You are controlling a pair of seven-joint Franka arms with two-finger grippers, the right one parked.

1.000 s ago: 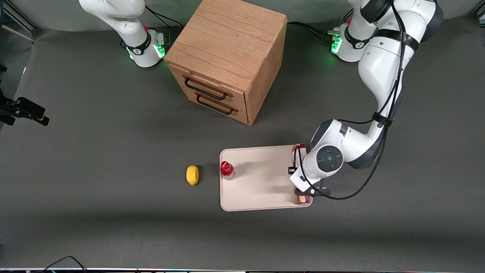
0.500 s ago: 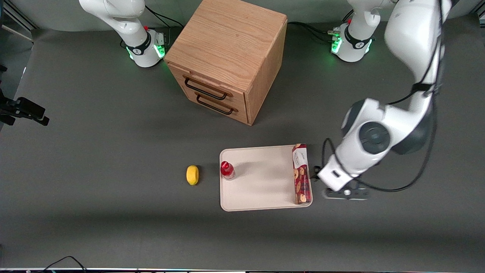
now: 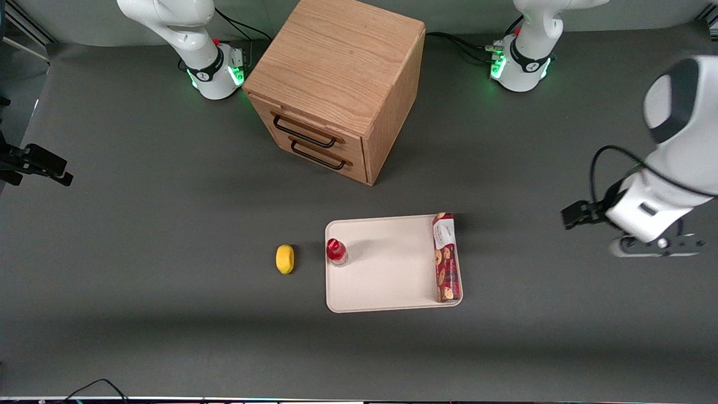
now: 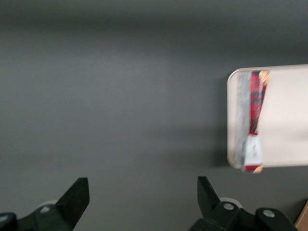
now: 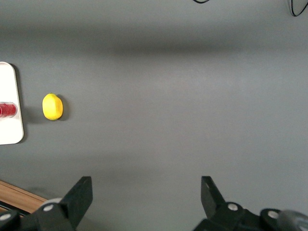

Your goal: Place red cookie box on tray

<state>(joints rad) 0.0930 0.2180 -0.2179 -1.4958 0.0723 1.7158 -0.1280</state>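
End effector [image 4: 143,199]: fingers spread wide apart, nothing between them, bare grey worktop [image 4: 120,96] beneath. Positioned high over the working arm's end of the worktop, well apart from all task items; in the front view, seen at [image 3: 653,247]. Judged a withdrawn, unloaded posture, consistent with the carton already set down and no grip needed.

Red cookie box [image 3: 446,257]: lying flat, lengthwise along the short edge of the tray [image 3: 387,269] that is nearest the end effector. White end pointing toward the cabinet, pictured end toward the front camera. Long side against or on the low rim; exact seating not determinable. White end appears to reach, or slightly overhang, the tray's corner. In the wrist view, box [image 4: 254,120] visible just inside the tray's rim [image 4: 232,120], well clear of the end effector. Placement at the edge judged the shortest reach from the working arm's side.

Task judged complete or nearly so: box resting on tray, free of any grip.

Also noted, farther out from the end effector: small red-capped bottle [image 3: 336,251] upright on the tray's other short edge; yellow fruit [image 3: 285,258] on the worktop just past it; wooden drawer cabinet [image 3: 336,90], both drawers closed.
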